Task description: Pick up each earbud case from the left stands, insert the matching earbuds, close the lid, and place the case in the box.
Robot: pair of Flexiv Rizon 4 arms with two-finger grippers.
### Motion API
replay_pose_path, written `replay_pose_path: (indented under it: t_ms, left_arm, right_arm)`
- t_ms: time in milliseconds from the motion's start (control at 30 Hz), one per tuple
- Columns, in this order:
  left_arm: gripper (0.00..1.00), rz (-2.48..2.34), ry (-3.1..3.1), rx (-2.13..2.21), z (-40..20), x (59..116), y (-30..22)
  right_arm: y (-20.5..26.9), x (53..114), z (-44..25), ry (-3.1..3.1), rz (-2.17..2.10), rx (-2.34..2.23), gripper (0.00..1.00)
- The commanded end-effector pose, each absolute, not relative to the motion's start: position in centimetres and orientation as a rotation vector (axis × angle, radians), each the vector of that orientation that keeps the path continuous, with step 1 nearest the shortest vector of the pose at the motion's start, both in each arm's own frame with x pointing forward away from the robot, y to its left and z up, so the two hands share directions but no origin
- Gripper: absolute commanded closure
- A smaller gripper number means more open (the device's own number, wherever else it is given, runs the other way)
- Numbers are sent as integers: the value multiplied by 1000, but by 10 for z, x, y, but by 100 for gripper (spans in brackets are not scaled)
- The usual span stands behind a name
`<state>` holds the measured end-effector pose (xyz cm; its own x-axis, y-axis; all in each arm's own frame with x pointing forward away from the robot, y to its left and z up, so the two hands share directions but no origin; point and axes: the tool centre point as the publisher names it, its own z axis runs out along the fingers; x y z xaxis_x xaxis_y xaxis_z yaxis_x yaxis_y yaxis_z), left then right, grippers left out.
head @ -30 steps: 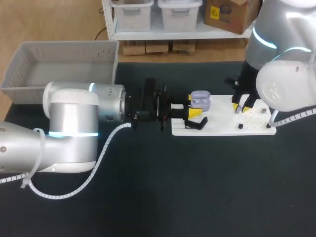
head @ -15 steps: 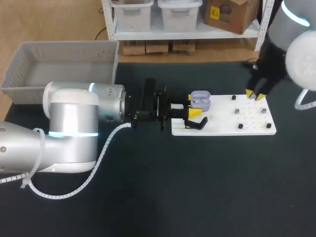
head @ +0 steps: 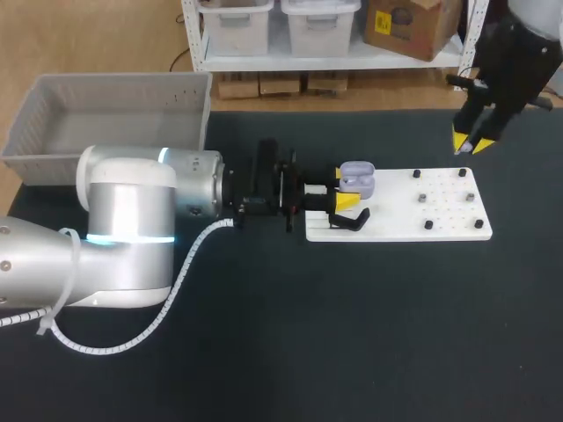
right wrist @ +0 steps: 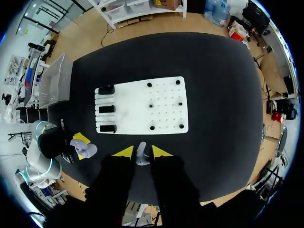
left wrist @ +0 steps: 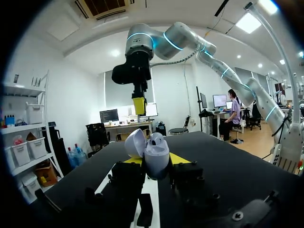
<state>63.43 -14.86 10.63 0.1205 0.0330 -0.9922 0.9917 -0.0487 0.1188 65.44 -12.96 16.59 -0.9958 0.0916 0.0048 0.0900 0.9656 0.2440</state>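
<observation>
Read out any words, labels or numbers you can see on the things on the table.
No readable text anywhere on the table.
Earbud case in the left hand: no print visible.
Earbud in the right hand: plain.
White board: holes and black pegs, no markings.
Grey box: no label visible.

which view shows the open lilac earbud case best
The left wrist view: the small lilac plastic earbud case sits close up between the left fingers, lid open. The head view shows it small from above; the right wrist view, only a tiny lilac shape.
</observation>
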Motion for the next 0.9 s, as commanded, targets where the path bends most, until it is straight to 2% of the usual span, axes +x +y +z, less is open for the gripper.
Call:
replay_pose_path:
  t_ms: [33,267,567,900]
  left_arm:
    - [100,-1131,1123,1320,106,633,-148]
    - [100,-1131,1123,1320,106,633,-148]
    - [100,-1131,1123,1320,106,633,-148]
    - [100,-1131,1123,1320,106,633,-148]
  right_arm:
    - [-129,655,165,3108,386,143,100]
    - [-129,655,165,3108,386,143,100]
    - [-82,628,201,3087,366,-111,100]
    - [-33,615,206,3133,373,-342,100]
